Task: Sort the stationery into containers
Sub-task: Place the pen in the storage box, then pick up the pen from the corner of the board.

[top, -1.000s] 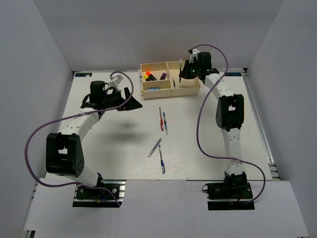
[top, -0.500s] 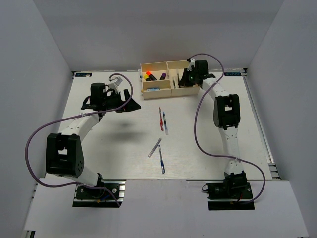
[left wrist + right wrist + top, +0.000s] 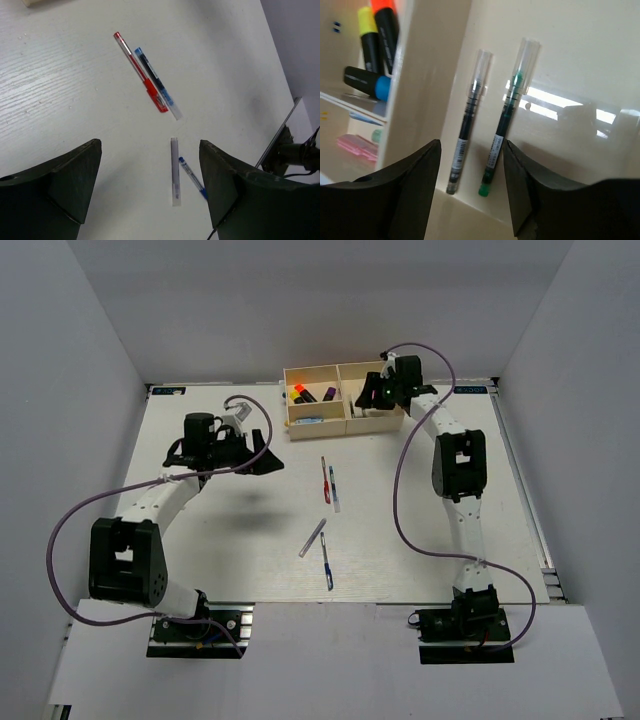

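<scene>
Hovering spread over the tray, my right claw frames two pens lying in its large compartment; highlighters sit upper left, beyond the divider.

A red pen and a blue pen lie side by side on the surface; the right gripper hangs over the cream tray.

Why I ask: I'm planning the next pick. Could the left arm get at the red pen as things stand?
Probably yes. The left gripper is open and empty above the table, and the red pen lies flat ahead of it with nothing between. The blue pen right alongside may crowd the grasp.
</scene>
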